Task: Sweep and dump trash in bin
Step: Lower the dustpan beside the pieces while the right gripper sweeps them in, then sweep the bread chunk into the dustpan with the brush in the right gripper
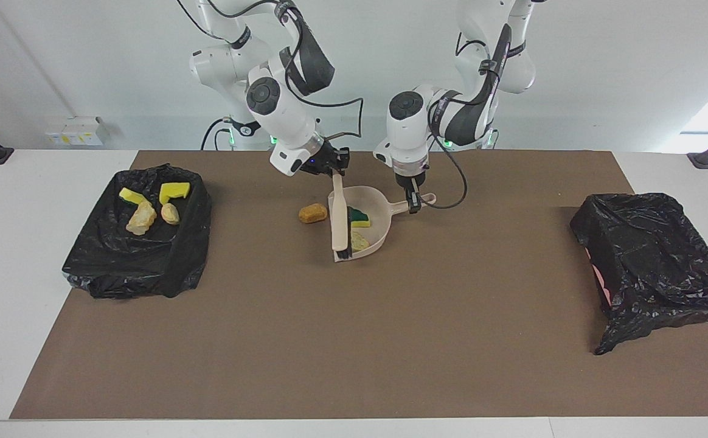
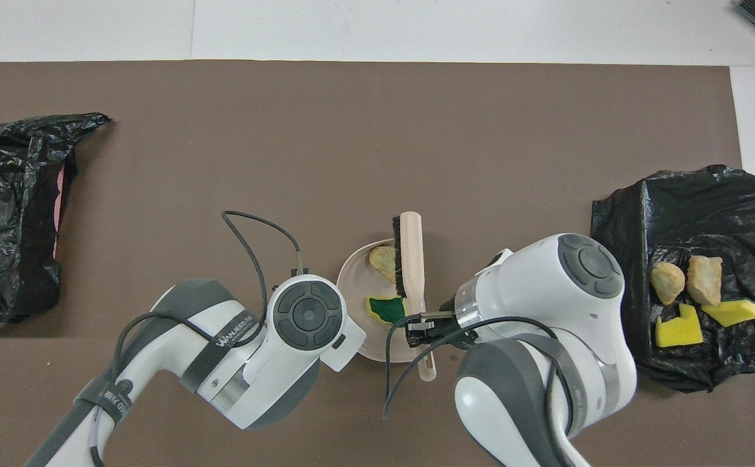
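My right gripper (image 1: 336, 173) is shut on the handle of the beige brush (image 1: 340, 220), whose bristles rest inside the mouth of the beige dustpan (image 1: 376, 204). A green-backed yellow sponge scrap (image 1: 359, 217) and a tan lump (image 1: 360, 242) of the trash lie in the pan. One orange-tan lump (image 1: 312, 213) sits on the mat beside the pan, toward the right arm's end. The left gripper (image 1: 413, 203) is shut on the dustpan's handle. From overhead, the brush (image 2: 411, 256), pan (image 2: 357, 279), sponge scrap (image 2: 387, 309) and right gripper (image 2: 421, 324) show; the left wrist covers its gripper.
The black-lined bin (image 1: 179, 246) stands at the right arm's end and holds several scraps (image 1: 147, 210). A second black bag (image 1: 649, 258) lies at the left arm's end. A brown mat (image 1: 354, 340) covers the table.
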